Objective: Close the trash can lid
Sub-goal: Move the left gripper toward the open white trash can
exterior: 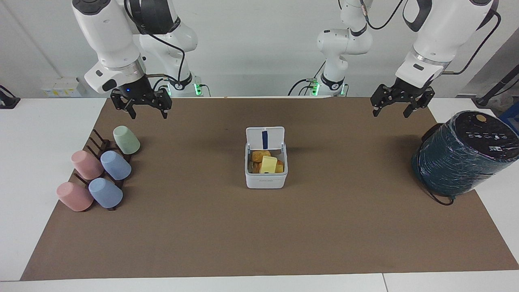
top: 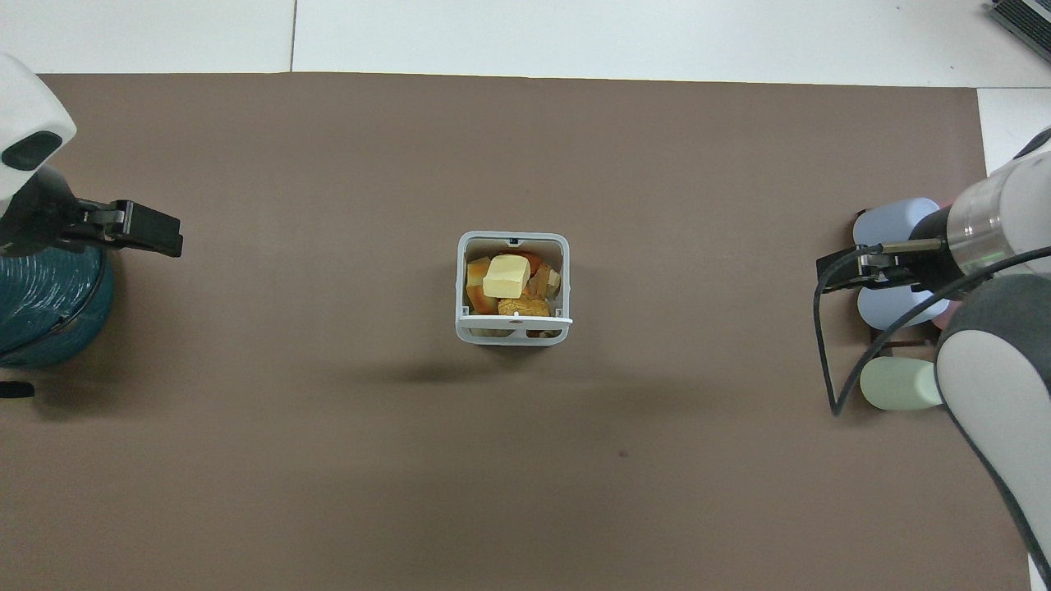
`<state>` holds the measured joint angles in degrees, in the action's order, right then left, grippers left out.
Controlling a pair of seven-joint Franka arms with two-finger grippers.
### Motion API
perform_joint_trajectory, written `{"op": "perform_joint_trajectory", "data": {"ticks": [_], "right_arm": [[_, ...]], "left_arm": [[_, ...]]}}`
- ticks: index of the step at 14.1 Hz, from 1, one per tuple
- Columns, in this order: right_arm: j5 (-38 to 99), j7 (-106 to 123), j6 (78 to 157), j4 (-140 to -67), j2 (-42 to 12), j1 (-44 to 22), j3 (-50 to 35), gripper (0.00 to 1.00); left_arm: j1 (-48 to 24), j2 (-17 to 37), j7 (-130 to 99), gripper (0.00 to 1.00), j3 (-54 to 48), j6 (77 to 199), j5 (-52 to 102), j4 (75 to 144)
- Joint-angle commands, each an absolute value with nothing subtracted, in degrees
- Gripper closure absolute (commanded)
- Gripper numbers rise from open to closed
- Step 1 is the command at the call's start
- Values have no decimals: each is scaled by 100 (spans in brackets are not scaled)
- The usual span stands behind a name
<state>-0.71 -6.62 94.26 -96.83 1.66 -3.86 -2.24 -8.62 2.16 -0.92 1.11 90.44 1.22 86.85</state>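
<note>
The trash can (exterior: 266,169) sits mid counter (exterior: 259,227) w/ its lid (exterior: 265,139) flipped up on the robot-side edge, yellow & orange bits inside. Left hand (exterior: 398,106) hangs fingers spread, well off toward the teal cylinder (exterior: 462,156). Right hand (exterior: 146,108) also spread wide, up near the cups (exterior: 101,172) at its end.

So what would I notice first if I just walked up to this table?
Probably the trash can in the middle of the brown mat, its lid standing open and yellow and orange scraps inside. Then the pastel cups on a rack at the right arm's end, and the big teal cylinder at the left arm's end.
</note>
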Motion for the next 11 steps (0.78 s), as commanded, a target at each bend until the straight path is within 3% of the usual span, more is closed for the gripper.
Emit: {"op": "perform_joint_trajectory", "data": {"ticks": [1, 5, 9, 11], "right_arm": [[-70, -694, 9457, -9773, 272, -334, -246, 0], [-70, -694, 9457, -9773, 272, -334, -246, 0], [-70, -694, 9457, -9773, 272, -334, -246, 0], [-70, -694, 9457, -9773, 272, -334, -246, 0]], "left_arm": [[-914, 53, -150, 0, 141, 9114, 53, 8877], [-1089, 44, -184, 0, 132, 9079, 70, 8921], [-1861, -218, -1158, 0, 114, 9167, 79, 9420], [-2292, -491, -1484, 38, 97, 9237, 88, 9964]]}}
